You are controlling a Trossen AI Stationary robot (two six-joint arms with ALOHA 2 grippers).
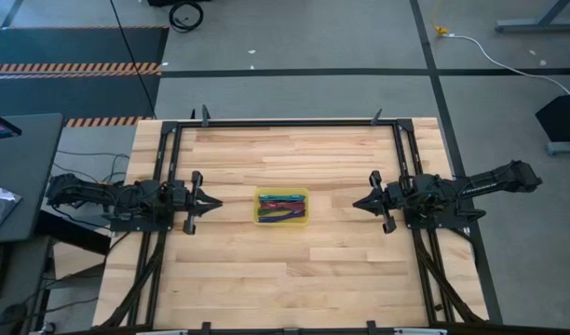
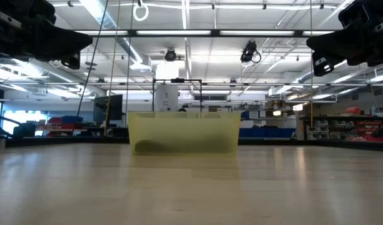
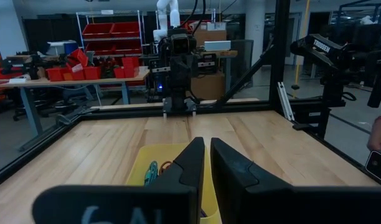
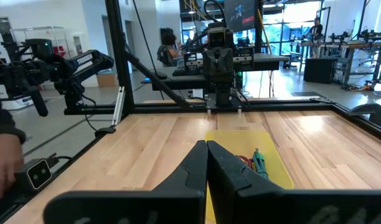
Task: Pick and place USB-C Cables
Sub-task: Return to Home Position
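The small yellow tray [image 1: 282, 206] sits on its base at the middle of the wooden table. The USB-C cables lie bundled inside it: green [image 1: 283, 217], magenta [image 1: 285, 197] and purple-blue [image 1: 276, 207] strands show from above. A teal bundle [image 3: 152, 172] peeks over the rim in the left wrist view, and teal [image 4: 260, 162] also shows in the right wrist view. My left gripper [image 1: 215, 202] hovers left of the tray, shut, pointing at it. My right gripper [image 1: 357, 204] hovers right of the tray, shut, also pointing at it. Neither touches anything.
Bare wood lies all round the tray [image 2: 184, 132]. Black frame rails [image 1: 294, 122] run along the table's far, left and right sides. A person's hand [image 4: 4, 158] shows beyond the table's edge in the right wrist view.
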